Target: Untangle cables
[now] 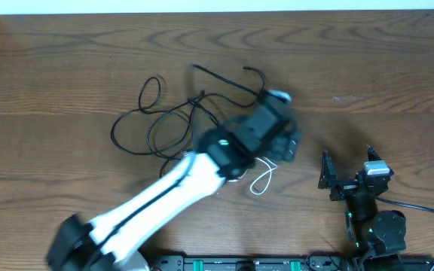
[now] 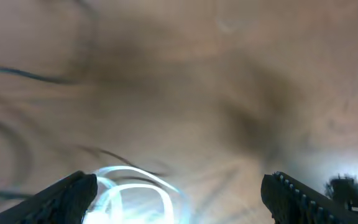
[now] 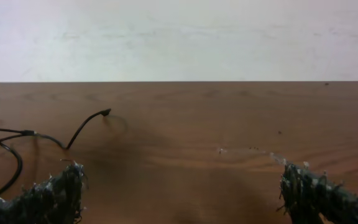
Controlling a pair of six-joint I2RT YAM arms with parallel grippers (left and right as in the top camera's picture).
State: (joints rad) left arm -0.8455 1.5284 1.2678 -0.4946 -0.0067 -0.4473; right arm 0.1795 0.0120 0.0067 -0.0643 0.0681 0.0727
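Observation:
Thin black cables (image 1: 164, 120) lie in tangled loops on the wooden table (image 1: 66, 60), left of centre. A short white cable (image 1: 262, 181) curls in a loop just beneath my left arm. My left gripper (image 1: 279, 128) hovers blurred over the right end of the tangle. In the left wrist view it (image 2: 179, 196) stands open, and the white cable (image 2: 135, 190) lies blurred on the table below, near the left finger and not gripped. My right gripper (image 1: 349, 177) rests open at the front right with nothing in it (image 3: 182, 190). A black cable (image 3: 73, 134) with a plug end shows to its left.
Thicker black cords (image 1: 428, 214) run from the right arm base at the front edge. The table's back edge meets a white wall (image 3: 179, 37). Bare wood (image 1: 383, 83) lies right of the tangle.

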